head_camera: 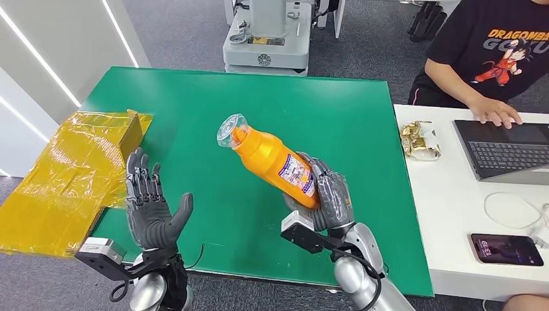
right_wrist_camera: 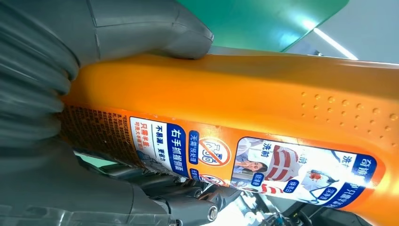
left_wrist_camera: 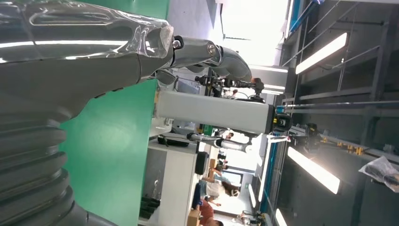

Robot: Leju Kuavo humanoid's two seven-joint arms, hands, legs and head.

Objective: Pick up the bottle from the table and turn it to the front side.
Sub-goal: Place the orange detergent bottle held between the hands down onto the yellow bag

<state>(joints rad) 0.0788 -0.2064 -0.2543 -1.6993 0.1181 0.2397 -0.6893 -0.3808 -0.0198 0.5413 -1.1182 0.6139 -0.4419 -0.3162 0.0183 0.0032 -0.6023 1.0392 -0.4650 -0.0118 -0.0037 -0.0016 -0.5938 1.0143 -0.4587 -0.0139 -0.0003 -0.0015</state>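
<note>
Right hand [head_camera: 327,197] is gripping the bottle [head_camera: 275,159] low, tilted above the table [head_camera: 362,129] | left hand [head_camera: 150,207] is hovering, fingers apart, holding nothing | advice: rotate slowly, keeping label [head_camera: 298,175] facing forward, grip firm.

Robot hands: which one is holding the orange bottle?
The right hand grips the orange bottle, lifted and tilted over the green table. The left hand is open, holding nothing.

The right hand [head_camera: 327,197] is raised at about five o'clock, fingers wrapped around the bottle [head_camera: 275,159], which slants toward eleven o'clock. The left hand [head_camera: 150,210] is upright at about seven o'clock, palm turned inward, fingers spread and holding nothing.
</note>
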